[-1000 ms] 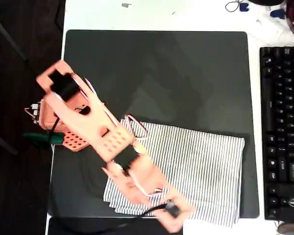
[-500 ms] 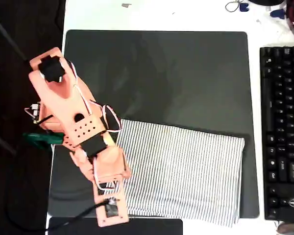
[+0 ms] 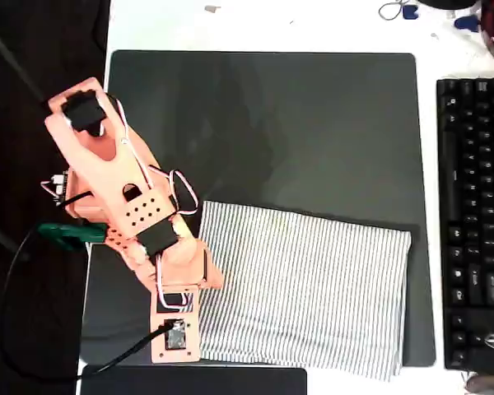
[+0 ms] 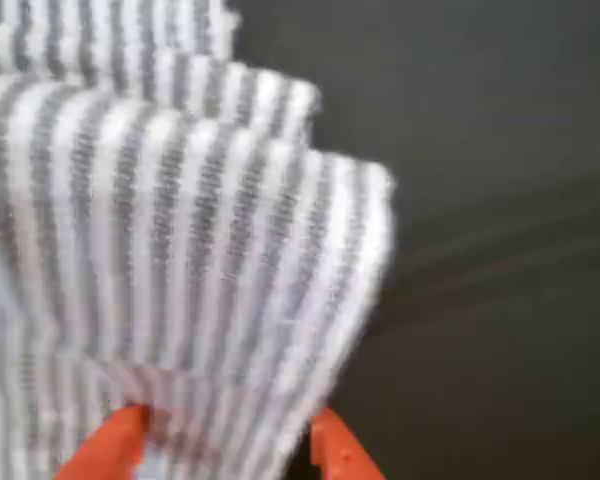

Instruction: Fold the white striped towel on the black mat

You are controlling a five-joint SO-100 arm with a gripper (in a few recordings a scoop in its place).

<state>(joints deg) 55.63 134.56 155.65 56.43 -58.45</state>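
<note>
The thin white towel with fine grey pinstripes lies folded on the lower right part of the large matte black mat, no label readable. At the towel's left edge, the orange gripper holds its fingertips apart over the layered cloth.

A white tabletop carries the scene in the overhead view. The black mat covers most of it — rounded corners, lying flat. At 3 o'clock of the mat, just beside its edge, a black keyboard lies on the white surface. At 6 o'clock a smaller black slab sits against the mat's near edge. The white striped towel lies on the mat's 5 o'clock part — its lower right corner overhangs the mat edge.
</note>
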